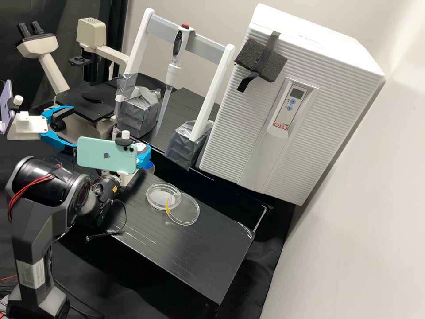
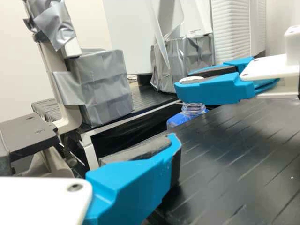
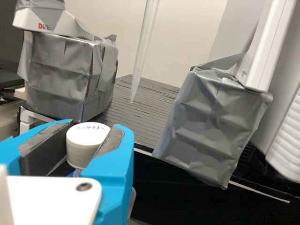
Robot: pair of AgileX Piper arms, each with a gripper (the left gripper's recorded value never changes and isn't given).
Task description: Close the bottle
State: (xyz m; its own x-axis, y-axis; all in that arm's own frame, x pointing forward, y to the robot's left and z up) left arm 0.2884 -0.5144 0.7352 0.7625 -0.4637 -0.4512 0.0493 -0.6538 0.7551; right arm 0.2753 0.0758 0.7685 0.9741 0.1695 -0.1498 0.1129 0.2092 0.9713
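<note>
With R claw clamped on small white round cap just above open neck of clear blue-bodied bottle at black bench edge, L claw spread open well apart: likely cross-thread or tip-over if lowered off-centre, unsupported.

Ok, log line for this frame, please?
phase: capping | right hand: shut on cap, over bottle neck | left hand: open, empty | bottle: not yet closed

Taped blocks and pipette tip crowd behind bottle.
</note>
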